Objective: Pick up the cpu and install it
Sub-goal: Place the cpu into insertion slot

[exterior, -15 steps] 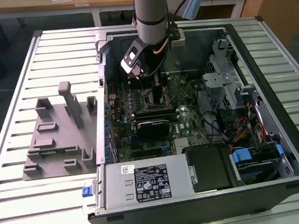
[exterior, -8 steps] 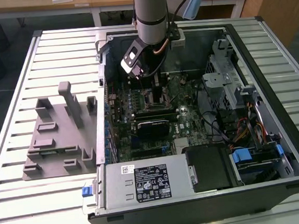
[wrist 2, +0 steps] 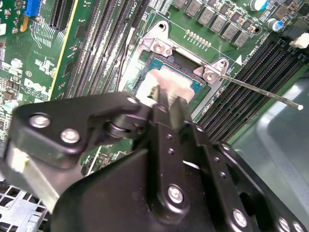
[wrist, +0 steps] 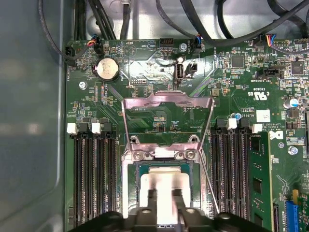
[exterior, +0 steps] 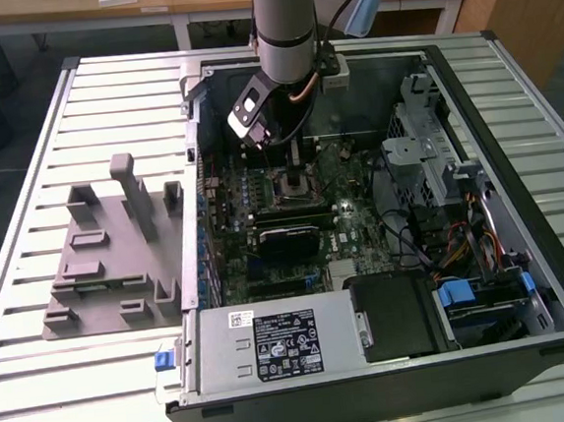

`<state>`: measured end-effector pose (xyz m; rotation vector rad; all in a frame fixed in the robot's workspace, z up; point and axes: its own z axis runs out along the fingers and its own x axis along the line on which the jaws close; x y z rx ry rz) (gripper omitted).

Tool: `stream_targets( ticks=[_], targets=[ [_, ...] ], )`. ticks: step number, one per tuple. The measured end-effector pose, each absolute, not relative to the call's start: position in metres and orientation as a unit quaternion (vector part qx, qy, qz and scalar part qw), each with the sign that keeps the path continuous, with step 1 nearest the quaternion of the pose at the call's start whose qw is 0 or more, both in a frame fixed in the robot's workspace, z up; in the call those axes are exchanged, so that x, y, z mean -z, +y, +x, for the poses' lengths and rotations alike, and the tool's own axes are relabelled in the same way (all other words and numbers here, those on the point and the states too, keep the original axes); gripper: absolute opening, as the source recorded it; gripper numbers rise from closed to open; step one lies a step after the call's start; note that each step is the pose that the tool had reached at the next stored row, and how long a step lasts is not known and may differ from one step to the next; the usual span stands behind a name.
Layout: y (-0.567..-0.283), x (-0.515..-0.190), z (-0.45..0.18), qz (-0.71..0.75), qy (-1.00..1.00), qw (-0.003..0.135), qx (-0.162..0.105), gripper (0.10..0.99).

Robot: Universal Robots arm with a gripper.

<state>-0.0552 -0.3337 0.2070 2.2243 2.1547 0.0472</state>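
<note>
Any downward press or sideways drag from the gripper risked skewing the cpu in its socket and bending contacts, since the load frame stood raised and nothing clamped the chip. The gripper was closing, its fingers still partly open and grasping nothing, at or just above the cpu's metal top.

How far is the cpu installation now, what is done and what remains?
Done: the cpu already lies in the socket. In hand: the gripper sits right above it; whether it touches, I cannot tell. Left: the socket's metal frame stands open and its lever is unlatched.
</note>
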Motion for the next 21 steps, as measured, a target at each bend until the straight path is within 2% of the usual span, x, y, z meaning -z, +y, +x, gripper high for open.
stream_targets(
  ticks=[1, 2, 3, 5, 21],
  targets=[
    [-0.334, -0.207, -0.055, 0.718, 0.696, 0.022, -0.015, 0.247],
    [-0.334, -0.207, -0.055, 0.718, 0.696, 0.022, -0.015, 0.188],
    [-0.334, -0.207, -0.055, 0.718, 0.696, 0.022, -0.015, 0.188],
    [-0.334, -0.207, -0.055, 0.718, 0.696, 0.022, -0.015, 0.106],
    [-0.334, -0.218, -0.055, 0.714, 0.699, 0.022, -0.016, 0.106]
  ],
)
